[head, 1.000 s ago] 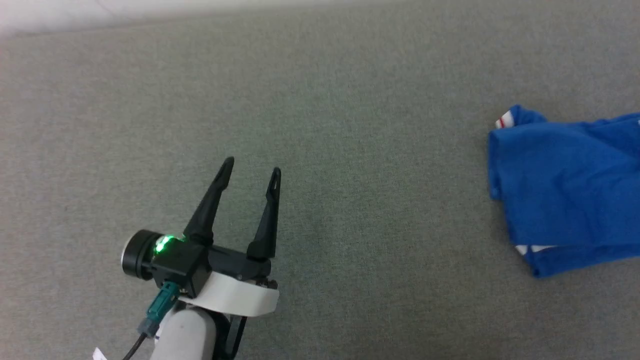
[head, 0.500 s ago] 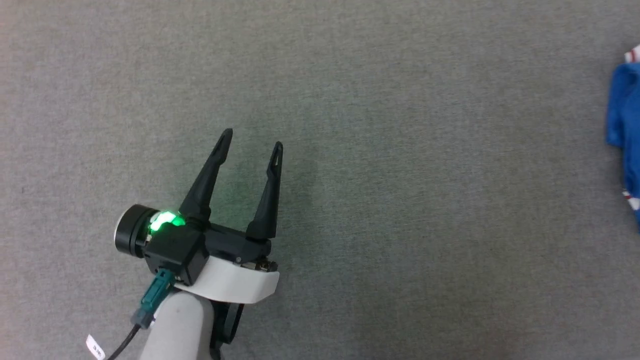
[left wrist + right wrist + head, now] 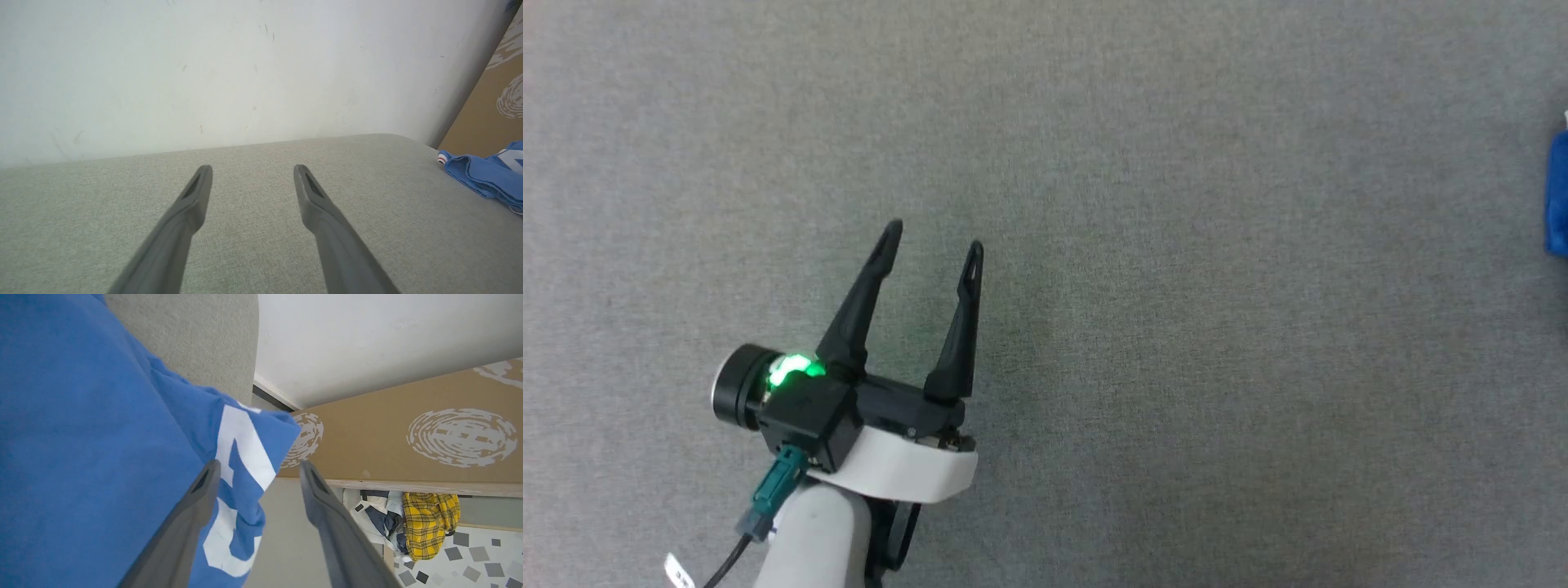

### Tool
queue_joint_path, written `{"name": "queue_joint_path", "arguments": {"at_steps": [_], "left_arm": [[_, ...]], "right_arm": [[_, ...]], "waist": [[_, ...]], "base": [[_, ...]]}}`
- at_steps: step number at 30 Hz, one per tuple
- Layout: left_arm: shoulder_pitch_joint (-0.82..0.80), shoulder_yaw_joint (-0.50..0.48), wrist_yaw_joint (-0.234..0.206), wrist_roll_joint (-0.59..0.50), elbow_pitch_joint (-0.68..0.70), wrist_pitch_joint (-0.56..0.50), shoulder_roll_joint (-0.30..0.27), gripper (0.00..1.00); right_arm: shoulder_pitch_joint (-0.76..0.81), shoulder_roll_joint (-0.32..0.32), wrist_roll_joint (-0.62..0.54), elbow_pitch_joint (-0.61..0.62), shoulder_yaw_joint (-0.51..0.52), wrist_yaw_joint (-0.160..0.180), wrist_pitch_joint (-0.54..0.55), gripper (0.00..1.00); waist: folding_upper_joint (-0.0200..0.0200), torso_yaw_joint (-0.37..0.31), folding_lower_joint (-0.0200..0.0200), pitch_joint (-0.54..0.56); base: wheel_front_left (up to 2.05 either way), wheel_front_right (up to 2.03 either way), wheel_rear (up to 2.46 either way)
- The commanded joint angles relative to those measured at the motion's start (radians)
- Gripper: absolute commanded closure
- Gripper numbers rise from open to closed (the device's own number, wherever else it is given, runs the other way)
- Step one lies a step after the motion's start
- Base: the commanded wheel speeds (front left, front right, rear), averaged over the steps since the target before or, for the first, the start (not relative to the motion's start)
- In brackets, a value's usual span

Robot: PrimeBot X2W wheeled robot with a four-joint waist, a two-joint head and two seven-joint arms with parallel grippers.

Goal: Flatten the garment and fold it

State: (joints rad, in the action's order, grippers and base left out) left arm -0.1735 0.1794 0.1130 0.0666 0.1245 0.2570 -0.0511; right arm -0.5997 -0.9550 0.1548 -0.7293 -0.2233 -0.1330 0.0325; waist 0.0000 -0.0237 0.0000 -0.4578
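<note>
The garment (image 3: 1558, 196) is a royal-blue shirt, showing as a sliver at the right edge of the head view. In the right wrist view the garment (image 3: 102, 437) lies bunched on the grey surface, a corner with white print reaching past the surface's edge. My right gripper (image 3: 259, 467) is open, with that printed corner lying loose against its left finger. My left gripper (image 3: 934, 238) is open and empty over bare grey surface, far left of the shirt. From the left gripper (image 3: 252, 171), the garment (image 3: 486, 175) lies off to the right, showing red-striped white trim.
The grey fabric surface (image 3: 1176, 245) spreads all around the left gripper. A white wall (image 3: 245, 73) rises behind it. Beyond the surface's right end stand a brown patterned board (image 3: 388, 416) and a pile of clothes with yellow plaid (image 3: 429, 522) on the floor.
The head camera has swung left, so the shirt has slid from the right part of the picture to its very edge. The left gripper stays open in much the same place.
</note>
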Motion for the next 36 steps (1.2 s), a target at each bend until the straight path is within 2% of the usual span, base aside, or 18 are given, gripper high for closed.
{"name": "queue_joint_path", "arguments": {"at_steps": [1,9,12,23,30,36], "left_arm": [[0.016,-0.006,-0.005,0.009,-0.007,0.005,0.001,0.0],[0.09,-0.052,-0.019,0.039,-0.035,0.005,0.001,0.0],[0.113,-0.068,-0.025,0.044,-0.044,0.005,0.001,0.0],[0.196,-0.147,-0.053,0.046,-0.092,0.005,0.001,0.0],[0.236,-0.153,-0.085,0.062,-0.106,0.005,0.001,0.0],[0.266,-0.135,-0.093,0.044,-0.14,0.005,0.001,0.0]], "right_arm": [[-0.024,0.02,-0.01,0.002,0.006,0.002,-0.018,0.0],[-0.029,0.131,0.03,0.065,0.007,0.002,-0.094,0.0],[-0.017,0.161,0.053,0.09,0.006,0.002,-0.119,0.0],[0.139,0.388,0.15,0.3,0.096,0.002,-0.25,0.0],[0.338,0.583,0.182,0.498,0.229,0.002,-0.283,0.0],[0.528,0.766,0.136,0.625,0.303,0.002,-0.293,0.0]], "waist": [[0.0,0.002,0.0,0.058],[0.0,0.012,0.0,0.245],[0.0,0.018,0.0,0.284],[0.0,0.058,0.0,0.415],[0.0,0.084,0.0,0.455],[0.0,0.096,0.0,0.462]], "base": [[0.0,0.0,0.0],[0.0,0.0,0.0],[0.0,0.0,0.0],[0.0,0.0,0.0],[0.0,0.0,0.0],[0.0,0.0,0.0]]}}
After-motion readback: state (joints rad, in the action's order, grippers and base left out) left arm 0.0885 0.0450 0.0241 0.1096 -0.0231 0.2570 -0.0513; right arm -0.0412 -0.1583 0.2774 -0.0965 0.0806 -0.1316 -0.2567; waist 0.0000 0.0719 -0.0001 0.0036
